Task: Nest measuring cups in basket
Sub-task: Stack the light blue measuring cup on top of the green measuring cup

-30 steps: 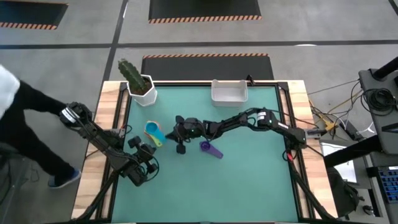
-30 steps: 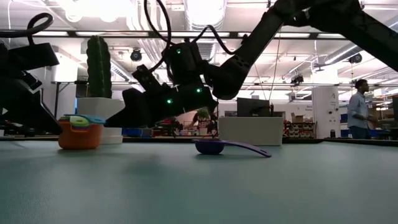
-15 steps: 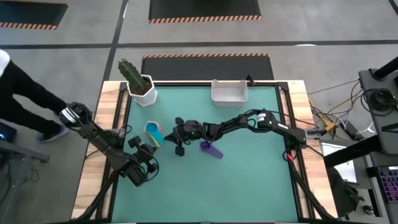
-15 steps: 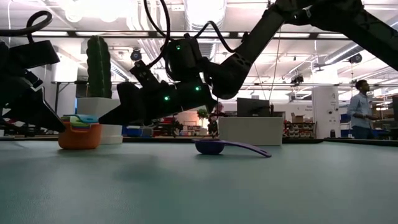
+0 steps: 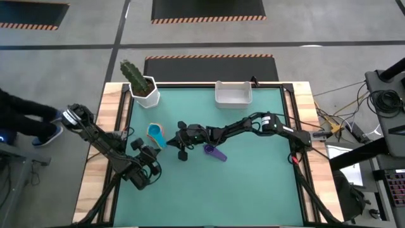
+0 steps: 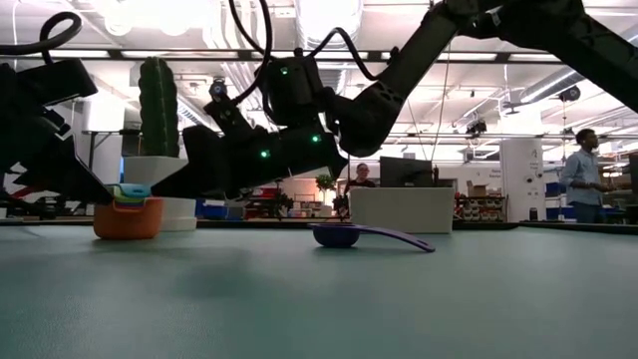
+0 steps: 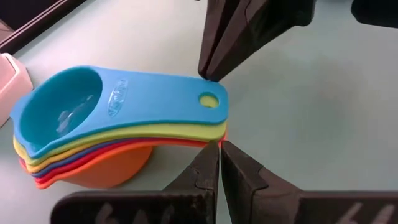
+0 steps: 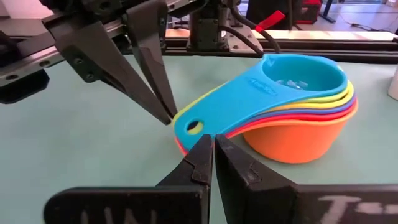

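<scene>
A nested stack of measuring cups point(image 5: 155, 133), teal on top and orange at the bottom, stands on the green mat left of centre. It also shows in the left wrist view point(image 7: 93, 124), the right wrist view point(image 8: 292, 106) and the low view point(image 6: 128, 214). The purple cup point(image 5: 213, 152) lies alone on its bowl right of centre point(image 6: 344, 236). My left gripper point(image 7: 219, 148) and my right gripper point(image 8: 212, 142) are both shut and empty. Their tips meet at the stack's handle ends from opposite sides. The white basket point(image 5: 233, 94) stands at the far edge. My left gripper's shut tips stand at the lower handle ends of the stack point(image 7: 214, 132), slanting in from the near left. My right gripper's shut tips stand at the same handle ends point(image 8: 186, 134), coming level from the table's right. Whether either touches, I cannot tell.
A white pot with a green cactus point(image 5: 142, 85) stands at the far left corner, just behind the stack. Wooden rails point(image 5: 120, 120) border the mat. A person's leg shows beyond the table's left side point(image 5: 25, 117). Open mat lies near the front edge.
My right gripper has gone toward the table's left and a little up, bringing its tips up to the stack's handles. The stack's top cups have shifted into line with the rest; the purple cup has stayed where it was. The person at the left has walked on.
</scene>
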